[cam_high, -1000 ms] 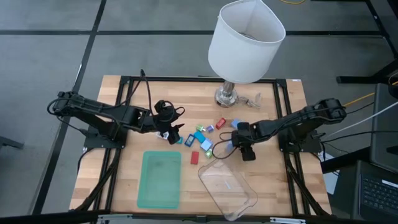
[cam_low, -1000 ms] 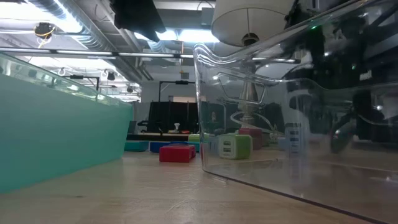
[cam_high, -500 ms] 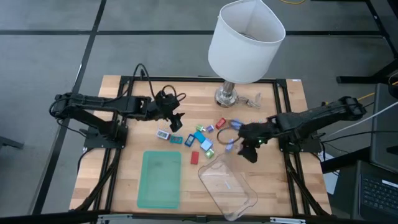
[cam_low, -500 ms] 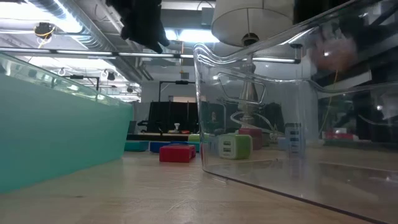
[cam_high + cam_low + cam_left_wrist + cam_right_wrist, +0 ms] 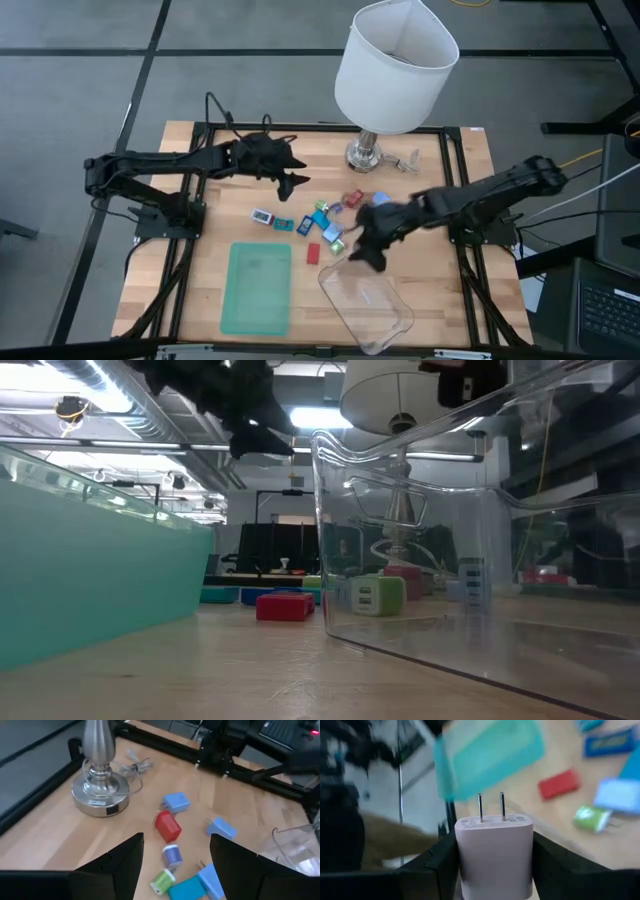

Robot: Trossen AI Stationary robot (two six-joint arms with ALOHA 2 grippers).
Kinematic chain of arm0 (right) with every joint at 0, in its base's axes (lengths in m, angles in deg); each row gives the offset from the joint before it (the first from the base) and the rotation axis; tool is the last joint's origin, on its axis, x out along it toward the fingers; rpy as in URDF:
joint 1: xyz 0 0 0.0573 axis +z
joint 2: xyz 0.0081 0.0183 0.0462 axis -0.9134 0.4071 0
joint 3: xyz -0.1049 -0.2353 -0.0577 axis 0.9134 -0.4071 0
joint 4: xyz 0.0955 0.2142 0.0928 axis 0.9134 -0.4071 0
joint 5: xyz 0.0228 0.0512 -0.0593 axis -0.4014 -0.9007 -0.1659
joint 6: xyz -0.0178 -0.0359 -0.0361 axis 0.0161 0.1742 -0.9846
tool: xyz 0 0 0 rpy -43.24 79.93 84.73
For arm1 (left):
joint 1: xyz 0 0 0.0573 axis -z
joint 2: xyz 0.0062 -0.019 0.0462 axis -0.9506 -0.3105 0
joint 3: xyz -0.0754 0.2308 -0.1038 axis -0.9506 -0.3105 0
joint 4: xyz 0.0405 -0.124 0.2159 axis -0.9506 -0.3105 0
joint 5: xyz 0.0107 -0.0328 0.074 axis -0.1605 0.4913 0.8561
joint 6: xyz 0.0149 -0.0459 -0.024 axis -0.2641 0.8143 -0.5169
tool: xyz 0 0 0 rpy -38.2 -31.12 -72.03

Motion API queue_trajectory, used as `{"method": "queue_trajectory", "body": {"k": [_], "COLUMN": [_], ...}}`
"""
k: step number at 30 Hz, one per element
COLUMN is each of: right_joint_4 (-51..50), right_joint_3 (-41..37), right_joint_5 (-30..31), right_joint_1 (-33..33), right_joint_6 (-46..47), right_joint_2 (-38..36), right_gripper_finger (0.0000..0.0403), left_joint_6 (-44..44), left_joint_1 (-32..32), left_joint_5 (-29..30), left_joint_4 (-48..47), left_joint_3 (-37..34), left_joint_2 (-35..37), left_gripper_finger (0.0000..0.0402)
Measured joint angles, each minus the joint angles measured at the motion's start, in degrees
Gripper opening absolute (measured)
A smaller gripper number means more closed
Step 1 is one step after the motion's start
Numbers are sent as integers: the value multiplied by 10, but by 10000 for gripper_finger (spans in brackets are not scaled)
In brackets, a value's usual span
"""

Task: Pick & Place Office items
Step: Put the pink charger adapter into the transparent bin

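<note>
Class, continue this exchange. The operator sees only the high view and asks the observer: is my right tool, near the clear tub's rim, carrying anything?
Observer: Yes. The right wrist view shows the right tool shut on a pink plug adapter, with its two prongs pointing away from the wrist.
Operator: And the left tool?
Observer: In the left wrist view the left tool is open and empty, with a red piece on the table beyond it.
Operator: Anything close to the tub's wall?
Observer: In the low view a green and white piece sits on the table, seen through the clear tub.
</note>
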State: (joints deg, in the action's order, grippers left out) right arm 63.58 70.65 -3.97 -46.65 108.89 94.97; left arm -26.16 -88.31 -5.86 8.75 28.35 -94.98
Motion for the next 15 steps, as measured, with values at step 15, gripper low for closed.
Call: {"method": "queue_trajectory", "body": {"k": [15], "right_joint_4": [-83], "right_joint_3": [2], "right_joint_5": [-43], "right_joint_1": [93], "right_joint_6": [81], "right_joint_2": [127], "right_gripper_finger": [194], "left_joint_6": [90], "left_joint_1": [-52], "left_joint_5": [-62], "left_joint_4": [213], "left_joint_3": [-85], "left_joint_2": [0], "left_gripper_finger": [223]}}
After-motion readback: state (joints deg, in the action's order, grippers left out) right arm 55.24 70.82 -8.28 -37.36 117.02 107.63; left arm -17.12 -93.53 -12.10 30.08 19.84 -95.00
